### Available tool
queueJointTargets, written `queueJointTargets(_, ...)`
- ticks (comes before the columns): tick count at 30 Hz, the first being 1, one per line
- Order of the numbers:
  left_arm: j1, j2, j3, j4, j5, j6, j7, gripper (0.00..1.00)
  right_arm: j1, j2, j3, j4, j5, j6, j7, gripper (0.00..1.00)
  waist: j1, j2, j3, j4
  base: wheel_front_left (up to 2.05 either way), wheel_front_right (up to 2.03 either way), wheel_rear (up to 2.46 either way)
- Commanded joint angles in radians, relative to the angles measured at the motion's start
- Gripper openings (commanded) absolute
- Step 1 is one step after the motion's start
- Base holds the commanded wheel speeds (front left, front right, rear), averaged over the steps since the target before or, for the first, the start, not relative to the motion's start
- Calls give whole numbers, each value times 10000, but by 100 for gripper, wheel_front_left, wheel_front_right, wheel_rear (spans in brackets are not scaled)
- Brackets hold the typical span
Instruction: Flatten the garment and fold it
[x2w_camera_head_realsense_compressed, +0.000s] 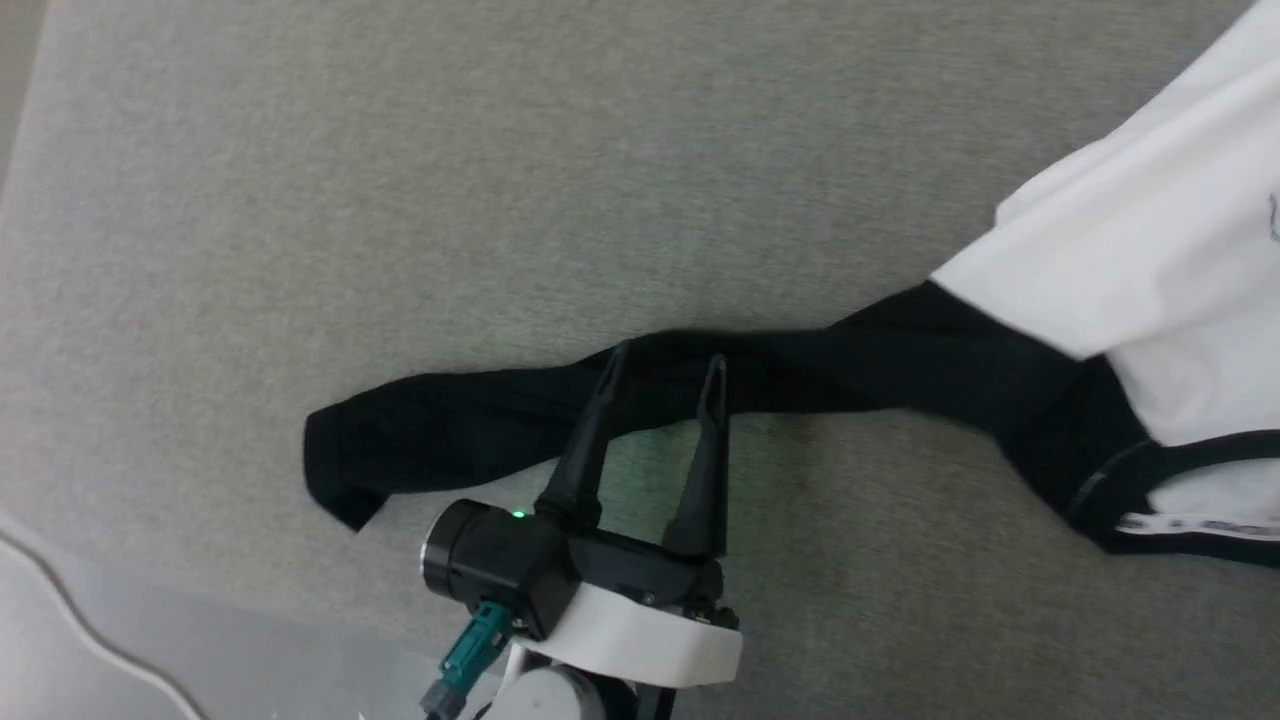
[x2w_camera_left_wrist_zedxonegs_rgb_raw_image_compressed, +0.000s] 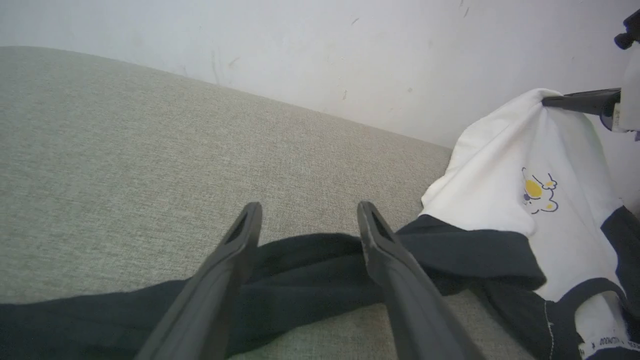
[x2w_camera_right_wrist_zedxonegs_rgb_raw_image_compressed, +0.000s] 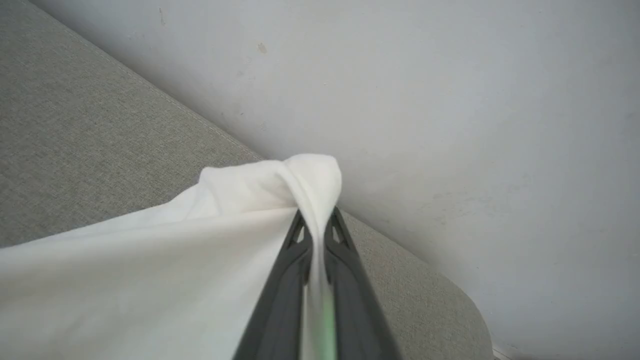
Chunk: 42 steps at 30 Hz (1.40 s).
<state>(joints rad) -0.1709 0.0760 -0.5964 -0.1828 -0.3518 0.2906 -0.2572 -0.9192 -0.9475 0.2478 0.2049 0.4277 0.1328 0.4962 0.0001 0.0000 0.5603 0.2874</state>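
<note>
The black sleeve (x2w_camera_head_realsense_compressed: 450, 430) of the shirt (x2w_camera_head_realsense_compressed: 1150, 250) lies on the worktop (x2w_camera_head_realsense_compressed: 500, 150) from 9 to 3 o'clock, at 12 o'clock of the nearer left gripper (x2w_camera_head_realsense_compressed: 668, 360), jaws spread wide, while the right gripper (x2w_camera_right_wrist_zedxonegs_rgb_raw_image_compressed: 317, 220) pinches the white part.

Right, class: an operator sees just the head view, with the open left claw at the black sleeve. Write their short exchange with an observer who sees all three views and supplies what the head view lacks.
Operator: What is the right claw doing?
Observer: The right claw is shut on a bunch of white cloth from the garment.
Operator: Is that white part lying flat?
Observer: No. In the left wrist view it rises to a peak where that claw pinches it.
</note>
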Motion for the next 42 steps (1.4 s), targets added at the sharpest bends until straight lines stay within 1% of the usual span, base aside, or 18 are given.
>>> queueJointTargets(1,-89,-70,-41,22,61,-94,-44,100,-288,-15,205,183,-180,-21,-90,0,-1,0,295,472,0,0,0)
queueJointTargets(4,-66,-141,-109,87,51,-210,-44,100,-714,-29,726,691,-478,-21,-338,0,-1,0,345,774,0,0,0)
queueJointTargets(8,-61,-195,-208,228,60,-340,-45,100,-906,72,1230,1588,-856,-21,-945,0,-1,0,292,1043,0,0,0)
queueJointTargets(9,-74,-203,-223,257,83,-351,-45,100,-923,139,1299,1810,-917,-21,-1112,18,-1,0,289,1056,0,0,0)
queueJointTargets(10,-92,-210,-233,275,103,-351,-45,100,-919,213,1380,2029,-976,-21,-1263,49,-1,0,287,1047,0,0,0)
queueJointTargets(11,-110,-216,-235,286,117,-351,-45,100,-912,298,1475,2232,-985,-21,-1371,100,-1,0,271,1012,0,0,0)
queueJointTargets(14,-152,-226,-189,342,175,-348,-45,100,-994,572,1698,2630,-879,-21,-1738,100,-1,0,183,753,0,0,0)
queueJointTargets(17,-185,-196,-46,441,262,-355,-45,100,-1079,843,1828,2870,-530,-21,-2040,100,-1,0,-88,356,0,0,0)
queueJointTargets(20,-196,-103,111,524,275,-386,-45,100,-994,1209,1556,2913,62,-21,-2462,100,-1,0,-533,-76,0,0,0)
queueJointTargets(23,-144,46,252,583,222,-403,-41,100,-488,1570,992,2736,751,-21,-2939,100,-1,0,-1065,-506,0,0,0)
queueJointTargets(26,14,244,399,587,140,-371,0,100,440,1698,359,2206,1231,-21,-3347,100,-1,0,-1626,-905,0,0,0)
queueJointTargets(29,270,482,581,507,30,-297,90,100,1826,1896,-596,1368,1575,-21,-3576,100,-1,0,-2113,-1294,0,0,0)
queueJointTargets(32,587,739,763,354,-69,-208,171,100,3556,2331,-1780,286,1611,-21,-3731,100,-1,0,-2546,-1716,0,0,0)
queueJointTargets(35,874,957,894,215,-185,-176,231,100,5518,3116,-3103,-984,1322,-21,-3740,100,-1,0,-2889,-2064,0,0,0)
queueJointTargets(37,999,1071,936,139,-241,-207,235,100,6795,3839,-4008,-1884,965,-21,-3718,100,-1,0,-3070,-2224,0,0,0)
queueJointTargets(39,1110,1174,988,91,-267,-216,220,100,8000,4746,-4834,-2845,484,-21,-3736,100,-1,0,-3228,-2341,0,0,0)
queueJointTargets(40,1175,1217,1017,86,-289,-212,214,100,8550,5328,-5217,-3291,321,-21,-3738,100,-1,0,-3302,-2393,0,0,0)
queueJointTargets(42,1319,1288,1090,72,-348,-195,196,100,9517,6383,-5676,-4108,-48,-21,-3779,100,-1,0,-3435,-2506,0,0,0)
